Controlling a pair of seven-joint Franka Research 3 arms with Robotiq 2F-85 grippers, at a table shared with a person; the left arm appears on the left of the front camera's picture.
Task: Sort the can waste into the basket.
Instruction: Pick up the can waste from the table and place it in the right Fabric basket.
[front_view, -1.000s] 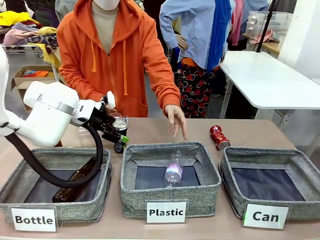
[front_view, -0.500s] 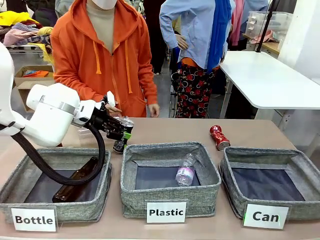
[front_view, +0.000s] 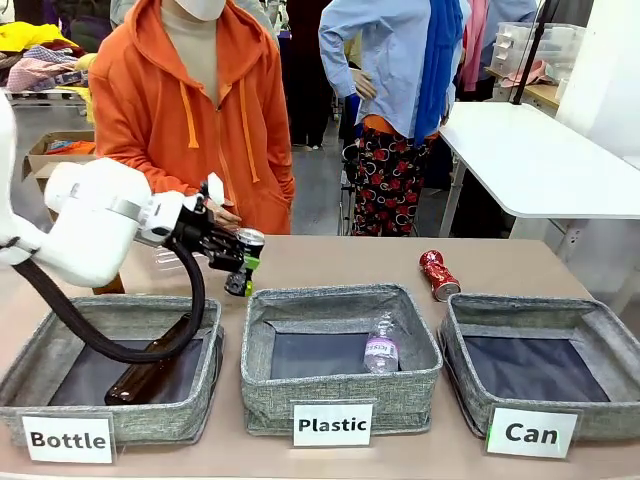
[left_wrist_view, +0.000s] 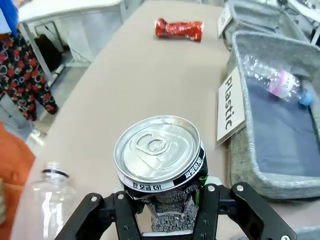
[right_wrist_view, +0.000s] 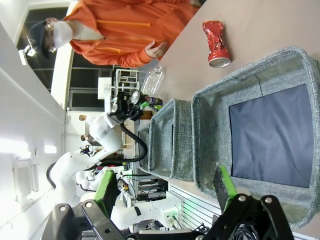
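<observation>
My left gripper (front_view: 243, 268) is shut on the black-and-silver can (front_view: 248, 243), holding it upright over the table behind the gap between the "Bottle" and "Plastic" bins. In the left wrist view the can's silver top (left_wrist_view: 159, 150) sits just above my gripper (left_wrist_view: 167, 212). The crushed red can (front_view: 439, 275) lies on the table behind the basket (front_view: 600, 400) labelled "Can", at the right. My right gripper (right_wrist_view: 165, 182) hangs open to the right of that basket (right_wrist_view: 210, 145), with the red can (right_wrist_view: 216, 44) beyond it.
The "Plastic" bin (front_view: 262, 385) holds a clear bottle (front_view: 381, 352); the "Bottle" bin (front_view: 30, 385) holds a brown glass bottle (front_view: 150, 372). Another clear bottle (left_wrist_view: 47, 200) lies by my left gripper. A person in an orange hoodie (front_view: 190, 110) stands at the far edge.
The person's hand has drawn back from over the "Plastic" bin. The clear bottle in it has rolled to the right. My left gripper has shifted slightly with the can.
</observation>
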